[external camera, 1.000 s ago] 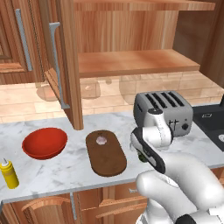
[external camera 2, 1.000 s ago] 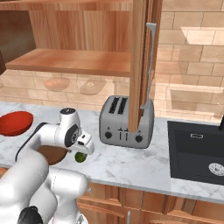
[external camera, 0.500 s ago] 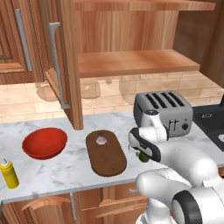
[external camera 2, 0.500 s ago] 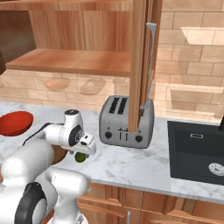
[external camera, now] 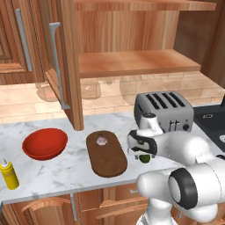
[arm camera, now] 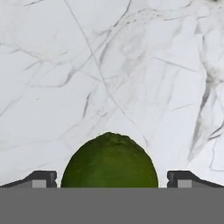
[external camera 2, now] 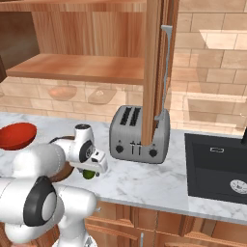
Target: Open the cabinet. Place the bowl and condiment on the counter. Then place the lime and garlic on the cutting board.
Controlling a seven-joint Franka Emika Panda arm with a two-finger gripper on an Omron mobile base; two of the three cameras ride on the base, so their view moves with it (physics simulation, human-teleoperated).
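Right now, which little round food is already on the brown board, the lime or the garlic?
The garlic. The pale bulb lies on the cutting board; the green lime sits on the counter, between the open tool's tips.

The worktop (external camera: 66,171) is polished white marble with grey veins. Cabinet (external camera: 132,61) and cutting board (external camera: 107,156) are wood, the bowl (external camera: 45,143) glossy red, the toaster (external camera: 163,110) brushed metal, the lime (arm camera: 109,161) dimpled, matt.
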